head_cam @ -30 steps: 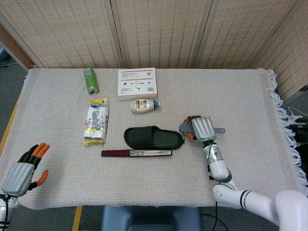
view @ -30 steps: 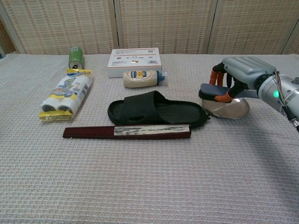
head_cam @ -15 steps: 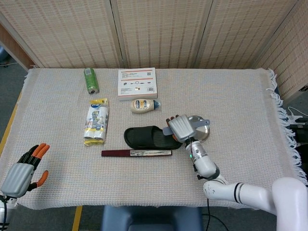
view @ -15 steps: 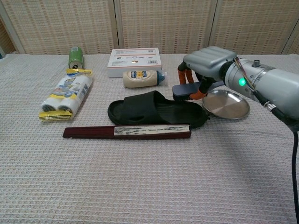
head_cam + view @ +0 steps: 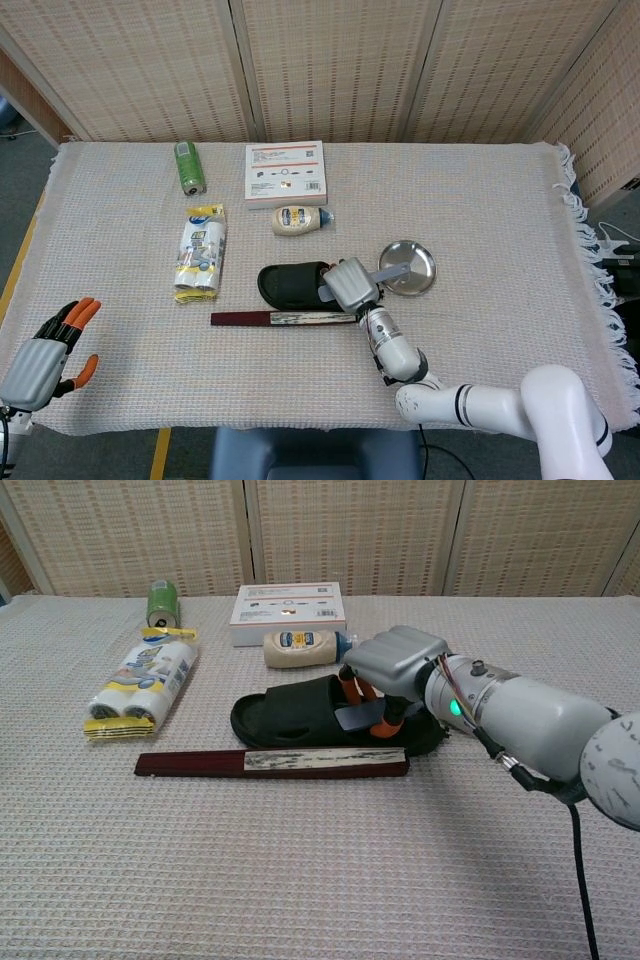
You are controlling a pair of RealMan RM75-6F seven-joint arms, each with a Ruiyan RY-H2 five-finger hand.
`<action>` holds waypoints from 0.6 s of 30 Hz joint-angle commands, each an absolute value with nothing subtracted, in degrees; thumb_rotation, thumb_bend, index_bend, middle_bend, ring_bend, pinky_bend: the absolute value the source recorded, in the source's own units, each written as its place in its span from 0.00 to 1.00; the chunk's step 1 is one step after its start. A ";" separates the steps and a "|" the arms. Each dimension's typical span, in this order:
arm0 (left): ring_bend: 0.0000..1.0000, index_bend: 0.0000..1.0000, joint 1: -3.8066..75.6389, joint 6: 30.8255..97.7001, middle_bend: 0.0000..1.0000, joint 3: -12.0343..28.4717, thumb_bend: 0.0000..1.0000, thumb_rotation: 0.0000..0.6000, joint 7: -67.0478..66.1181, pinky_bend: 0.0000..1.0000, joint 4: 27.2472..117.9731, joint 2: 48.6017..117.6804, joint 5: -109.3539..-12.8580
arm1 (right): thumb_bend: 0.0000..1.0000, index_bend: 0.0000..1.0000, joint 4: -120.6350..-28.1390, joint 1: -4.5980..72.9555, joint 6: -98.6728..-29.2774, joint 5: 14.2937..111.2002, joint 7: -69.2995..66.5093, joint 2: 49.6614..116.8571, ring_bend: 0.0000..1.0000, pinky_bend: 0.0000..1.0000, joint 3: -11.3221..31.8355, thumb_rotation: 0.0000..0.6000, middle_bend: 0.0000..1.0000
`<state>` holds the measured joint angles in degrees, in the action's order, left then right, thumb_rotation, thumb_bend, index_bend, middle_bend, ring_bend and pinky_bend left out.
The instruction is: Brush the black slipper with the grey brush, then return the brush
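The black slipper [image 5: 289, 284] [image 5: 296, 718] lies at mid-table, toe end to the left. My right hand [image 5: 348, 284] [image 5: 396, 664] hovers over the slipper's right half and grips the grey brush [image 5: 358, 718], whose head is down on the slipper's strap area. In the head view the brush handle [image 5: 396, 268] pokes out to the right over the silver plate [image 5: 417, 272]. My left hand [image 5: 42, 354] hovers at the front left table edge, fingers apart and holding nothing. It does not show in the chest view.
A dark red flat strip [image 5: 283, 319] lies just in front of the slipper. Behind it are a mayonnaise bottle [image 5: 298, 219], a white box [image 5: 285, 172] and a green can [image 5: 187, 166]. A pack of rolls [image 5: 200, 250] lies to the left.
My right hand has carried the brush leftward from above the silver plate and lowered it onto the slipper. The left hand has stayed put.
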<state>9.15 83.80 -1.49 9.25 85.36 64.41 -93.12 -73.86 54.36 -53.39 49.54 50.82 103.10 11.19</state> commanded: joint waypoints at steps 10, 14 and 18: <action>0.00 0.00 9.22 83.87 0.00 -1.45 0.47 1.00 9.52 0.17 85.20 64.35 -93.22 | 0.29 0.95 -70.93 55.46 -54.63 52.65 46.46 107.11 0.53 0.80 11.77 1.00 0.62; 0.00 0.00 9.32 83.52 0.00 -1.40 0.47 1.00 9.34 0.17 85.13 64.45 -92.95 | 0.29 0.95 -69.67 55.59 -54.08 52.65 46.91 107.38 0.53 0.80 11.13 1.00 0.62; 0.00 0.00 9.24 83.72 0.00 -1.38 0.47 1.00 9.31 0.17 85.20 64.43 -92.95 | 0.29 0.95 -69.08 54.89 -54.40 52.68 48.31 106.03 0.53 0.80 9.83 1.00 0.62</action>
